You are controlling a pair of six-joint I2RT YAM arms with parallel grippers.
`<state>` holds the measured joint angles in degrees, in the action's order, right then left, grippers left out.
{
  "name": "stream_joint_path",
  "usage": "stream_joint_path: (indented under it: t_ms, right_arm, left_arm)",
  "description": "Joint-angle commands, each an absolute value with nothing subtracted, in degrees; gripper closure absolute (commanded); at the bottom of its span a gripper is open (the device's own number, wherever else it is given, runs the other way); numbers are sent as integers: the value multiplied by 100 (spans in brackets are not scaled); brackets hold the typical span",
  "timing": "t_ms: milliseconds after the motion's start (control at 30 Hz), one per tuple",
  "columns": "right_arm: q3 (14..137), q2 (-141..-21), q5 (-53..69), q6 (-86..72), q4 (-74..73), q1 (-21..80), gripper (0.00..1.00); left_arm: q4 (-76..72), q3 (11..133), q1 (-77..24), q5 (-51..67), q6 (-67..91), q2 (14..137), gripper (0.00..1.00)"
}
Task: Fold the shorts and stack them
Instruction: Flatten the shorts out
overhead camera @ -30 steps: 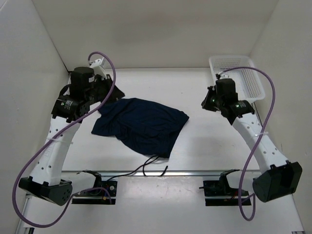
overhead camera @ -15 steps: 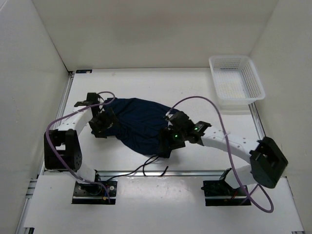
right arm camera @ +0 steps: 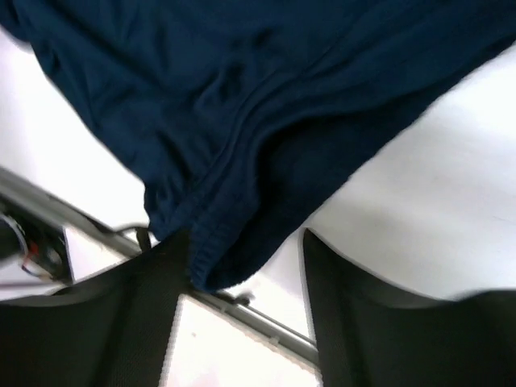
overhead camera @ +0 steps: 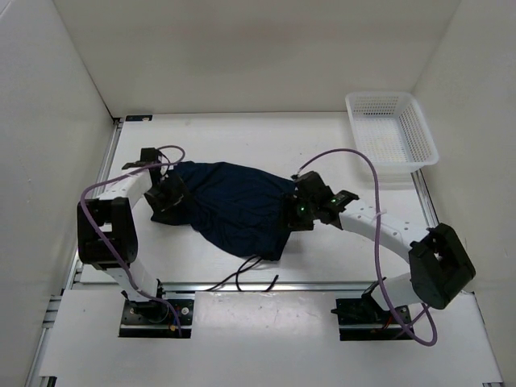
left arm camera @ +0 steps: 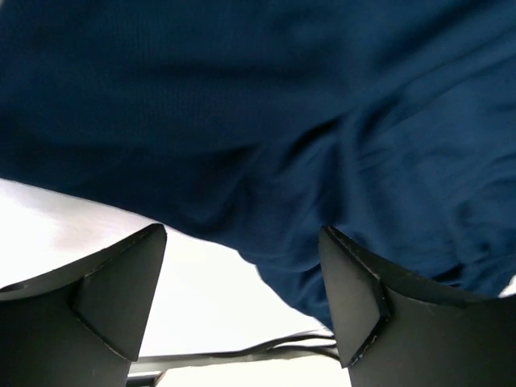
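A white tabletop [overhead camera: 242,145] is pictured from above, with a crumpled pair of dark navy blue soft fabric shorts [overhead camera: 234,205] spread unfolded just left of its centre. One corner of the garment is drawn out toward the near edge. A white plastic mesh basket [overhead camera: 379,97] is set in the far right corner, well apart from the shorts.

The white left arm [overhead camera: 109,234] is bent low, and its black left gripper [overhead camera: 172,200] is placed at the shorts' left edge. The white right arm [overhead camera: 379,234] is reached in from the right, with the right gripper [overhead camera: 292,216] brought to the garment's right edge.

In the left wrist view the jaws of the left gripper [left arm camera: 242,234] are held wide apart and nothing is clasped. A creased fold of navy cloth is seen just beyond the tips, above bare tabletop. In the right wrist view the jaws of the right gripper [right arm camera: 243,239] are likewise parted. A hemmed corner of the shorts is seen lying between the tips, not pinched.

A thin dark waist drawstring [overhead camera: 246,268] is trailed from the near corner of the shorts toward the silver metal rail [overhead camera: 322,284].
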<state>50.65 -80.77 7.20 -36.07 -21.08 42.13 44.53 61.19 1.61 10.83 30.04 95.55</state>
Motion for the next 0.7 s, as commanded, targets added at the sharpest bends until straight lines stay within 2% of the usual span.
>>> stream_joint_path:
  t_ms: [0,67,100,267,333,433,467,567,600,667]
  right_arm:
    - [5001,-8023,790,-3700,-2074,3956,34]
    - [5159,-8147,791,-3700,-2022,3841,28]
    - [5316,-8313,739,-3700,-2021,3841,28]
    - [6370,-9156,327,-3061,-2538,3954,32]
    - [6975,-9351,-656,-2744,-3127,4297,32]
    - [7303,-9685,-1020,-2207,-3453,4543,19]
    - [7356,-9886,-1020,-2119,-3454,4544,12]
    - [7496,-10351,-853,-1855,-3507,4544,13]
    - [7497,-10467,-792,-1854,-3507,4544,23]
    - [7445,-10625,-668,-1793,-3445,4544,42]
  left_arm:
    - [4394,6704,298,959,2997,9483,12]
    - [4482,6916,299,906,2997,9693,2]
    - [4535,7108,299,810,2997,9781,0]
    - [4649,7619,299,756,2997,10492,1]
    - [4702,7760,299,695,2997,10617,5]
    - [4702,7822,299,694,2997,10810,8]
    - [4702,7822,299,642,2997,10863,12]
    - [4702,7927,299,703,2944,11091,25]
    - [4754,7928,299,703,2944,11144,41]
    - [4755,7980,352,764,2944,11206,62]
